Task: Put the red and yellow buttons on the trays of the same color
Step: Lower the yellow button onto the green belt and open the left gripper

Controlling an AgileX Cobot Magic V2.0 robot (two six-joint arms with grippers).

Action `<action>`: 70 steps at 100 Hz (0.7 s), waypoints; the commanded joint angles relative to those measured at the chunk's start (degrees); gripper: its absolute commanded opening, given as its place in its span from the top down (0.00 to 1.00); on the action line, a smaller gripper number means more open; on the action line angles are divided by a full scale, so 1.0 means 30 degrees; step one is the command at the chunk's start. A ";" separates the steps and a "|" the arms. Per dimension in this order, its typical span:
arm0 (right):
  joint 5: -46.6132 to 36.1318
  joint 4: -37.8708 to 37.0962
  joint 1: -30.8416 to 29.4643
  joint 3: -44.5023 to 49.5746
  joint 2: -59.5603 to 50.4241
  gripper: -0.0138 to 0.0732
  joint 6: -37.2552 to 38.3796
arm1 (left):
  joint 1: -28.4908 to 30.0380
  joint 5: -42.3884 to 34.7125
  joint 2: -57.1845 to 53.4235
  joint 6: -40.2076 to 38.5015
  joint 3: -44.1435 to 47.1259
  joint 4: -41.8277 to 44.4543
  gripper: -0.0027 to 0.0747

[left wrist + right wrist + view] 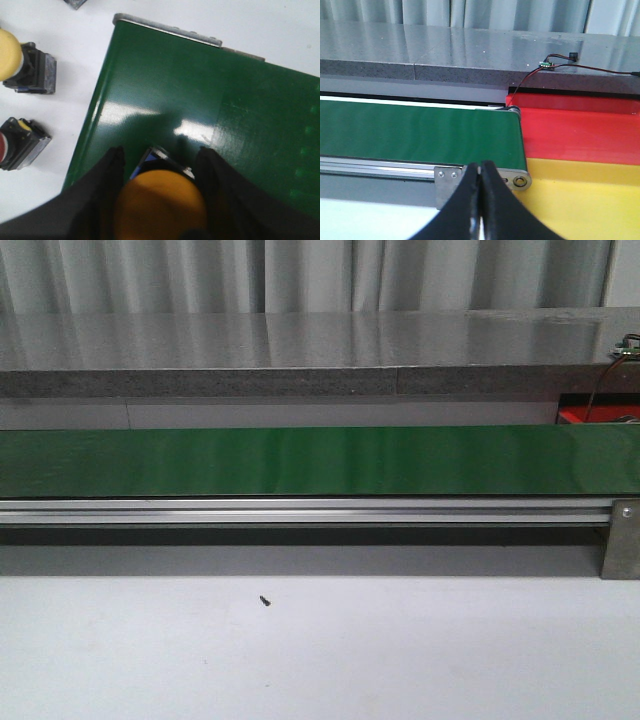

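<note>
Left gripper (159, 200): a yellow button (160, 205) is held between the dark fingers (102, 195), just above the near end of the green belt (200, 100).
Right gripper (481, 200): fingers are pressed together with nothing between them; it is poised before the belt's far end.
Trays: a red tray (580, 130) and a yellow tray (585, 200) are seen side by side past that belt end.
Spare buttons: a second yellow button (22, 65) and a red button (17, 142) lie on the white table beside the belt.
Handling: the button is judged rigid, fairly light, smooth-capped; the square metal body is best gripped.
Arm pose: the left wrist is pointed steeply down over the belt.
</note>
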 commanded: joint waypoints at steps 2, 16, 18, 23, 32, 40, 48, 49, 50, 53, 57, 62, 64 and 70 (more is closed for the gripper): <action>-0.1404 -0.0167 -0.0026 -0.0355 -0.0332 0.92 -0.0021 | -0.0134 -0.0753 -0.0804 0.0192 -0.0622 -0.0200 0.69; -0.1404 -0.0167 -0.0026 -0.0355 -0.0332 0.92 -0.0021 | -0.0134 -0.0753 -0.0804 0.1382 -0.0638 -0.1123 0.35; -0.1404 -0.0167 -0.0026 -0.0355 -0.0332 0.92 -0.0021 | -0.0134 -0.0753 -0.0804 0.1568 -0.0638 -0.1320 0.31; -0.1404 -0.0167 -0.0026 -0.0355 -0.0332 0.92 -0.0021 | -0.0134 -0.0753 -0.0843 0.1766 -0.0638 -0.1759 0.22; -0.1404 -0.0167 -0.0026 -0.0355 -0.0332 0.92 -0.0021 | -0.0134 -0.0648 -0.0843 0.1766 -0.0818 -0.2099 0.16; -0.1404 -0.0167 -0.0026 -0.0355 -0.0332 0.92 -0.0021 | -0.0134 -0.0354 -0.0894 0.1766 -0.1314 -0.2326 0.16; -0.1404 -0.0167 -0.0026 -0.0355 -0.0332 0.92 -0.0021 | -0.0134 -0.0269 -0.1203 0.1766 -0.1883 -0.2326 0.16; -0.1404 -0.0167 -0.0026 -0.0355 -0.0332 0.92 -0.0021 | -0.0099 -0.0269 -0.1281 0.1731 -0.1985 -0.2326 0.16; -0.1404 -0.0167 -0.0026 -0.0355 -0.0332 0.92 -0.0021 | -0.0098 -0.0303 -0.1320 0.1731 -0.2032 -0.2326 0.16; -0.1404 -0.0167 -0.0026 -0.0355 -0.0332 0.92 -0.0021 | -0.0098 -0.0305 -0.1506 0.1650 -0.2220 -0.2326 0.16; -0.1404 -0.0167 -0.0026 -0.0355 -0.0332 0.92 -0.0021 | -0.0025 -0.0355 -0.1794 0.1621 -0.2410 -0.2326 0.16; -0.1404 -0.0167 -0.0026 -0.0355 -0.0332 0.92 -0.0021 | 0.0022 -0.0482 -0.2199 0.1638 -0.2539 -0.2238 0.16; -0.1404 -0.0167 -0.0026 -0.0355 -0.0332 0.92 -0.0021 | 0.0129 -0.0552 -0.2374 0.1638 -0.2539 -0.2186 0.16; -0.1404 -0.0167 -0.0026 -0.0355 -0.0332 0.92 -0.0021 | 0.0428 -0.0556 -0.2749 0.1611 -0.2539 -0.2107 0.16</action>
